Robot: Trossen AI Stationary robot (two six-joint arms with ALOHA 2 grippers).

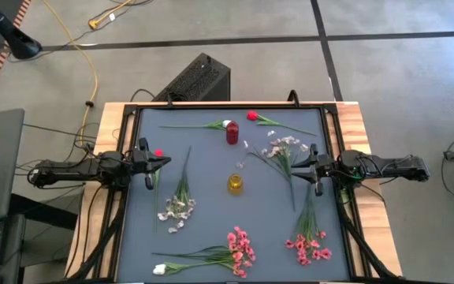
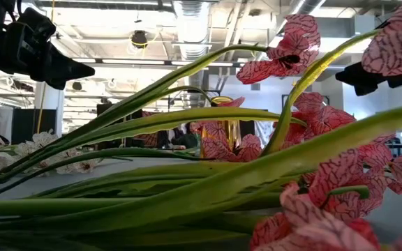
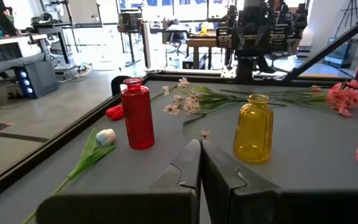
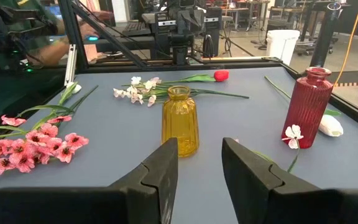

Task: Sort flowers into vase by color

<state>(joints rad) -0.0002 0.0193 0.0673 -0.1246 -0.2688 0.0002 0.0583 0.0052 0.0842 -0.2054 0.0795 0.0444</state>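
Waiting at opposite edges of the worktop [image 1: 211, 189], both arms look parked clear of the flowers, probably so either can reach in without brushing the sprays. The left gripper [image 1: 152, 163] sits at nine o'clock with its fingers pressed together on nothing; the right gripper [image 1: 314, 168] sits at three o'clock, fingers spread apart and empty.

A red vase [image 1: 232, 132] stands toward twelve o'clock of the centre, and a yellow vase [image 1: 235, 184] stands at the centre, both upright and empty, likely placed in the middle so each arm can reach them. No stem is in a vase yet, so the sorting looks unstarted.

All the flowers lie flat, scattered around the vases:
- a red rosebud [image 1: 251, 116] at one o'clock,
- a white bud [image 1: 226, 124] just beside the red vase,
- pale blossoms [image 1: 284, 146] at two o'clock, nearest the right gripper,
- pale blossoms [image 1: 176, 210] at eight o'clock,
- bright pink clusters [image 1: 241, 248] at six o'clock and more pink clusters [image 1: 309, 246] at five.
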